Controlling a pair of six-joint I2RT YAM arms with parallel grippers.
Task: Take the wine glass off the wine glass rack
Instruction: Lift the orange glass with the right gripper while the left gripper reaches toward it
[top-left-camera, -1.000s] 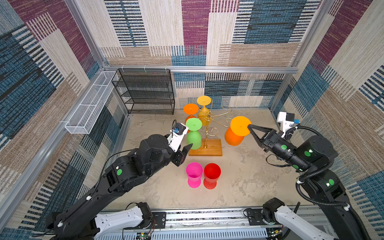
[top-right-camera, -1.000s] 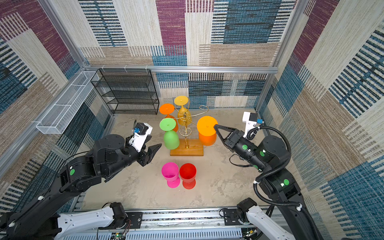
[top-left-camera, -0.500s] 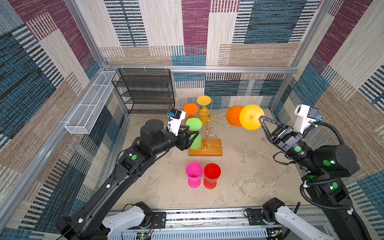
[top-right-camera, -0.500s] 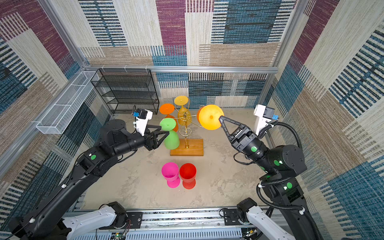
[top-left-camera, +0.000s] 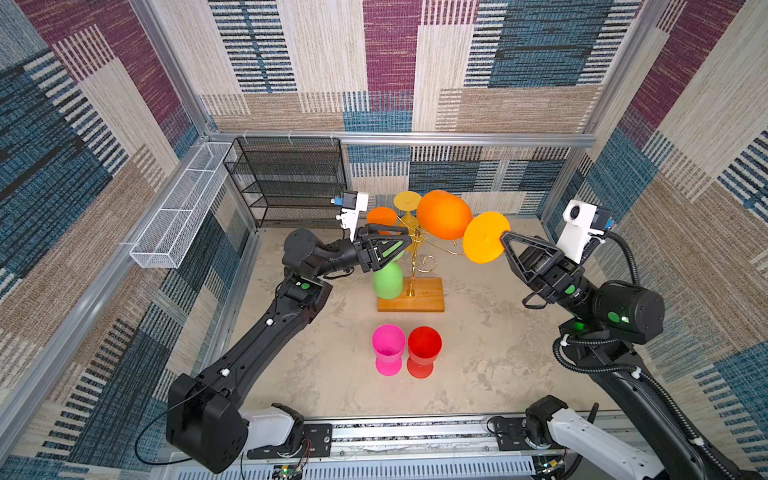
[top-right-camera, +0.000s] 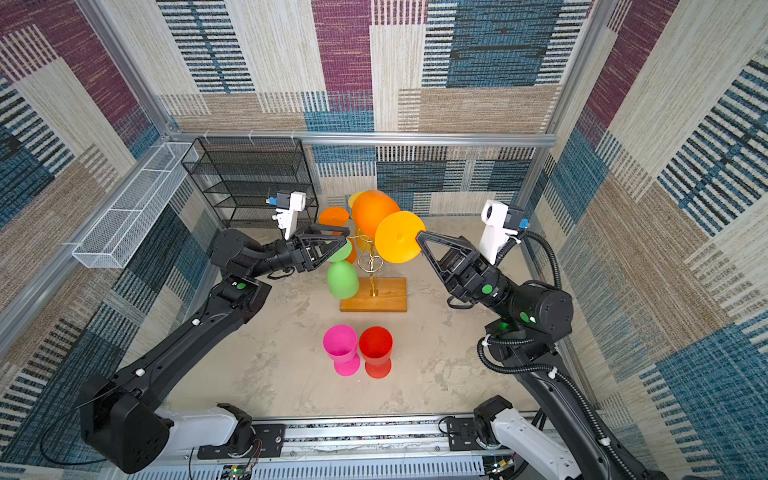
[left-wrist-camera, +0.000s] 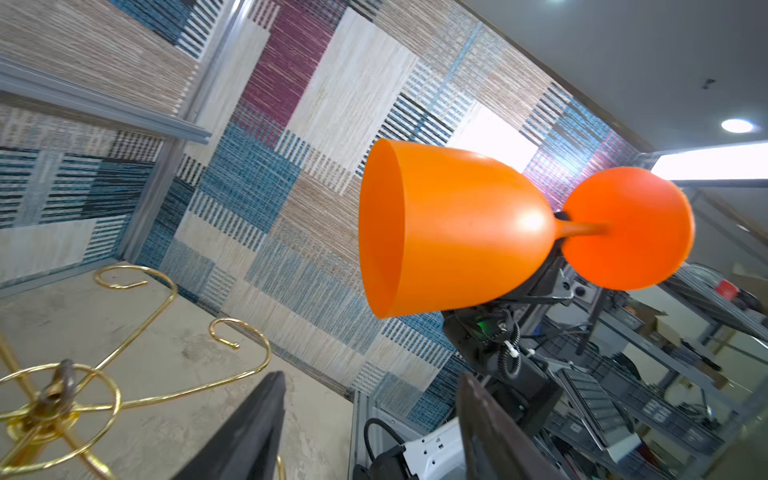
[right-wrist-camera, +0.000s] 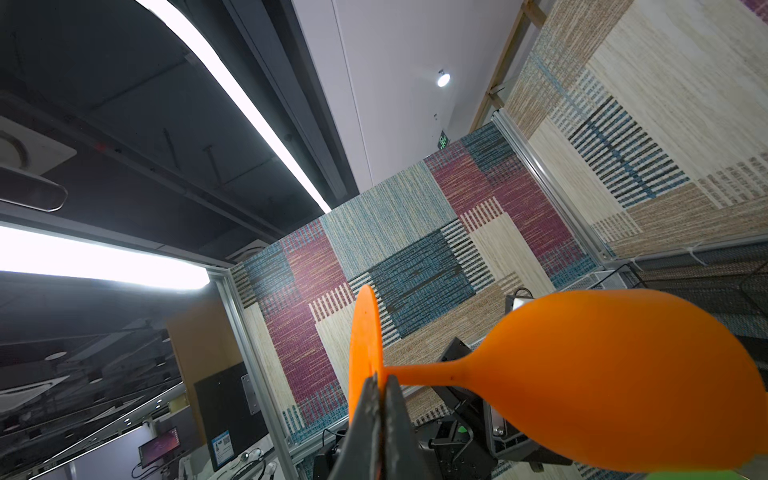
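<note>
**A:** How far along is the job?

**B:** By the look of it, the lift itself is done. The orange wine glass (top-left-camera: 444, 214) is in the air at the upper centre of both top views. It lies on its side, clear of the gold wire arms of the wine glass rack (top-left-camera: 419, 299), which stands on its wooden base mid-frame. What seems left is to carry the glass away and set it down.

**A:** What has hold of it?

**B:** The right gripper (top-left-camera: 503, 239). Its jaws are pinched tight on the edge of the glass's flat round foot (top-left-camera: 484, 237). The right wrist view shows the fingertips (right-wrist-camera: 365, 415) closed on that disc, with the bowl pointing away.

**A:** And that arm's pose?

**B:** It rises from the lower right and bends at the elbow. The forearm points up and left toward the centre.

**A:** The other arm?

**B:** It stretches from the lower left to the rack's top. The left gripper (top-left-camera: 405, 239) has its jaws apart and grips nothing. It is near the foot of a green glass (top-left-camera: 387, 282) that hangs bowl-down on the rack.

**A:** Anything else?

**B:** A yellow glass (top-left-camera: 407, 201) and another orange glass (top-left-camera: 381, 216) hang on the rack, above the green one in the frame. A pink glass (top-left-camera: 388, 340) and a red glass (top-left-camera: 424, 340) stand upright side by side, below the rack in the frame.
</note>
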